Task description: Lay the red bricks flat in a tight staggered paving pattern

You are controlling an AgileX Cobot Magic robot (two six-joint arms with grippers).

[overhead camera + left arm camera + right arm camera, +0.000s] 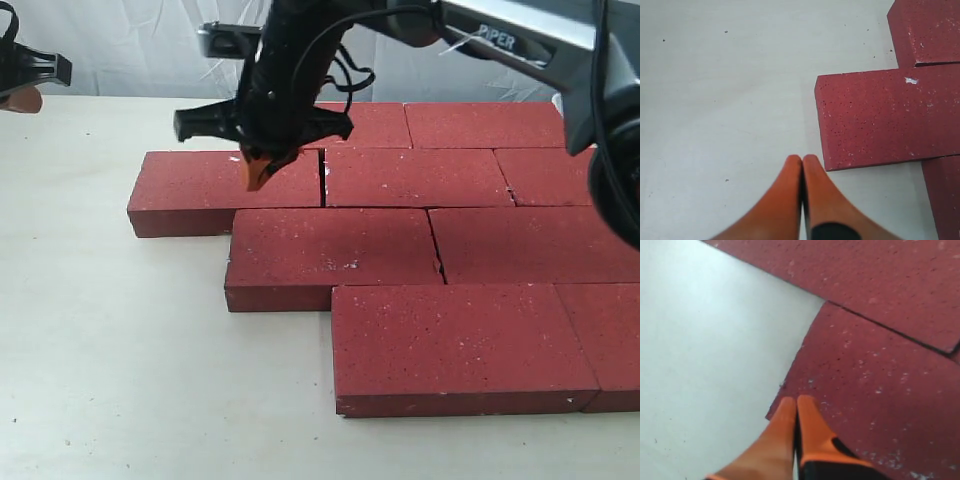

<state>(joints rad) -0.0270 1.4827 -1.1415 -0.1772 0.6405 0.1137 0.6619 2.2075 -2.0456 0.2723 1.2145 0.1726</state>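
Note:
Several red bricks lie flat in staggered rows, among them the left brick of the second row (225, 185), a third-row brick (330, 250) and a front brick (455, 340). My right gripper (258, 172) reaches across from the right and is shut with nothing in it. Its tips (796, 401) sit over the corner of a brick (870, 405) at the pattern's left edge; they do not touch it. My left gripper (802, 160) is shut and empty over bare table, beside a brick end (890, 117). In the exterior view it shows only at the far left edge (25, 75).
The pale table (110, 340) stretches to the left and front of the bricks. A narrow gap (323, 185) shows between two second-row bricks. The right arm's black body and cables (300, 70) hang over the back rows. A white backdrop stands behind.

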